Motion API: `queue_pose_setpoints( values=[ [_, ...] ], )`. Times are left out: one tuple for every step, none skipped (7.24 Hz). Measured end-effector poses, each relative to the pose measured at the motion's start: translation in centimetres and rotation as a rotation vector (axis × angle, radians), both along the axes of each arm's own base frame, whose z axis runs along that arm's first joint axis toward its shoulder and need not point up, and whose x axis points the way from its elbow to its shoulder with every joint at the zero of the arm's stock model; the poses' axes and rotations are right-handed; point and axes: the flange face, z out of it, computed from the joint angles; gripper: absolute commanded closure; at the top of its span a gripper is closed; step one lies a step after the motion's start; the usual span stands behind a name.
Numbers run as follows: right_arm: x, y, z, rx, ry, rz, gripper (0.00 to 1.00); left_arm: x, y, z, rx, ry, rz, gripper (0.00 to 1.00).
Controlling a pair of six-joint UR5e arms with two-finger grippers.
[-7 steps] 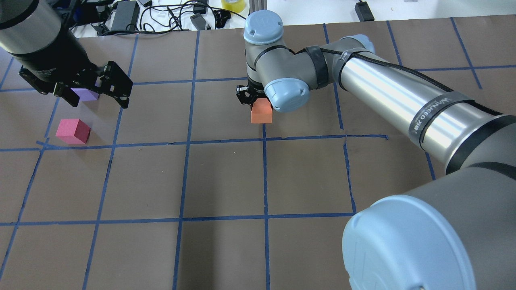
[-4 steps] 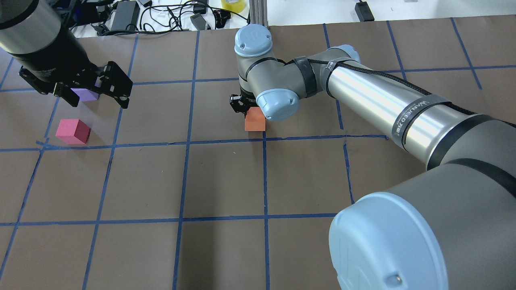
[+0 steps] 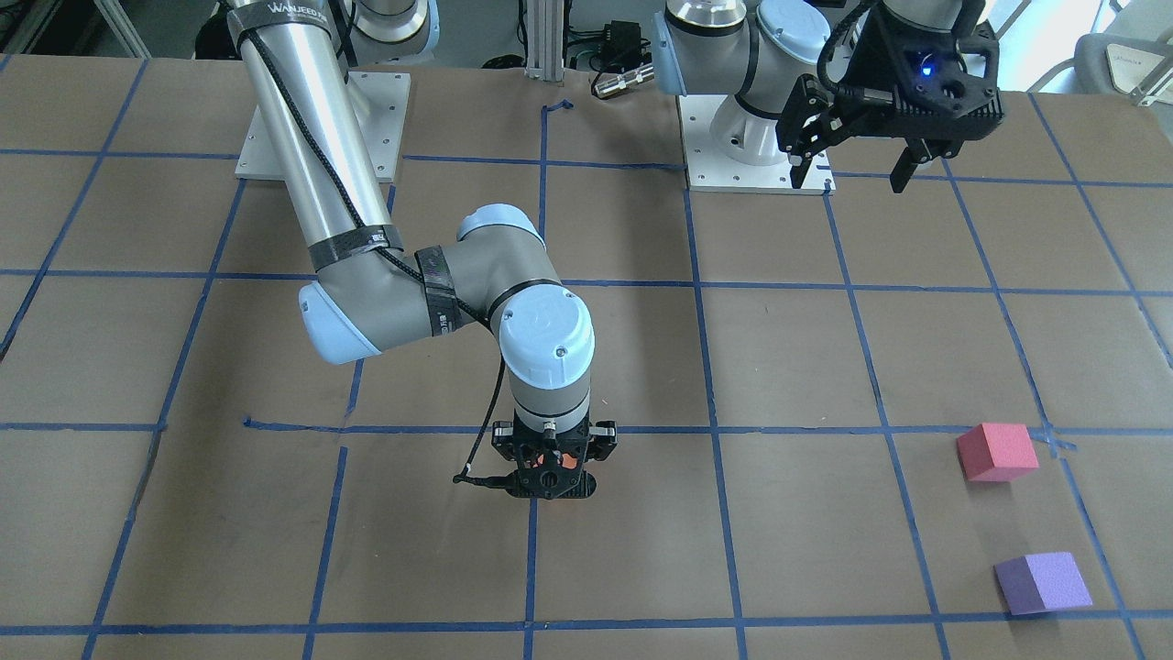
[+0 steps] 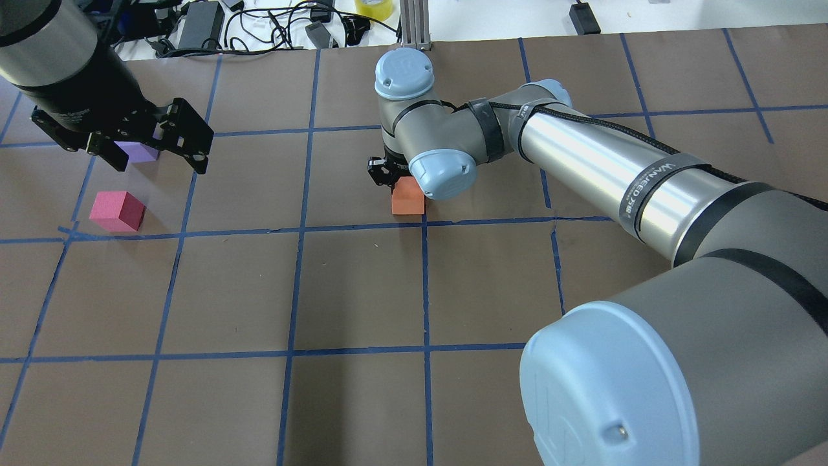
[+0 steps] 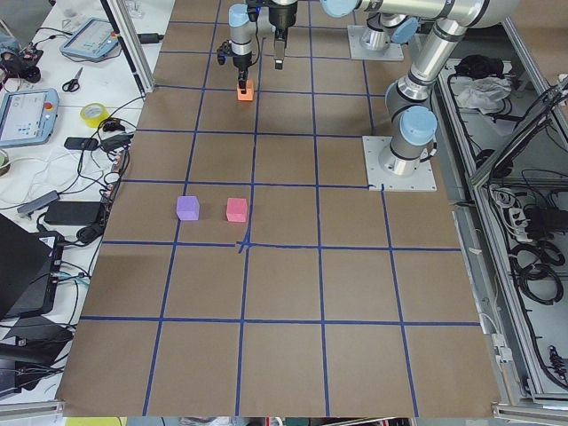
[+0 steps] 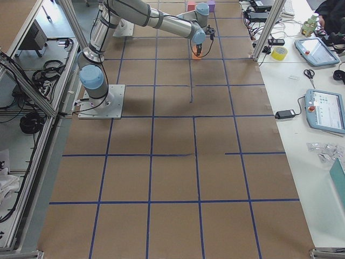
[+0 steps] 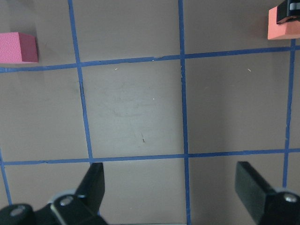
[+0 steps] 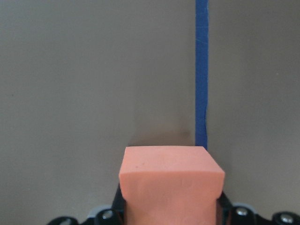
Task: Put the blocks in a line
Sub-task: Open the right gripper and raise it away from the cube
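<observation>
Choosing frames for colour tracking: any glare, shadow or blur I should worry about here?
Overhead exterior: a bright glare streak runs along the right arm's silver tube. Right wrist: orange block sharp, a soft shadow on the paper just beyond it. Left wrist: left gripper at the bottom edge looks dark and slightly soft.

The table (image 4: 362, 291) is matte brown, crossed by a grid of blue tape (image 4: 226, 355). The orange block (image 4: 408, 197) is mid-frame. At the left edge are the pink block (image 4: 116, 210) and the purple block (image 4: 139, 153). The right arm (image 4: 582, 162) is silver and grey with pale-blue caps (image 4: 404, 74). The left gripper (image 4: 158, 162) and right gripper (image 3: 548, 467) are black.
</observation>
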Motion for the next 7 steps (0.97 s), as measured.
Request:
queue_pose_setpoints(
  values=[
    [0.0, 0.0, 0.1, -0.004, -0.002, 0.001, 0.0, -0.2, -0.1, 0.0, -0.001, 0.018, -0.003, 0.0],
    [0.1, -0.1, 0.5, -0.01, -0.005, -0.001, 0.0, -0.3, -0.1, 0.0, -0.002, 0.035, -0.008, 0.0],
    [0.1, -0.1, 1.6, -0.022, -0.011, -0.01, 0.0, -0.4, -0.1, 0.0, -0.003, 0.039, -0.01, 0.0],
    [-0.1, 0.0, 3.6, -0.035, -0.012, -0.02, 0.0, -0.4, -0.1, 0.0, -0.003, 0.038, -0.011, 0.0],
    [-1.0, 0.2, 6.5, -0.043, -0.008, -0.029, 0.0, -0.4, -0.1, -0.1, -0.002, 0.04, -0.012, 0.0],
    [-3.1, 0.4, 10.2, -0.049, -0.002, -0.033, 0.0, -0.5, -0.1, -0.1, -0.002, 0.045, -0.014, 0.0],
    [-6.1, 0.6, 13.6, -0.045, 0.008, -0.014, 0.0, -0.5, 0.0, -0.1, -0.001, 0.047, -0.015, 0.0]
  ],
)
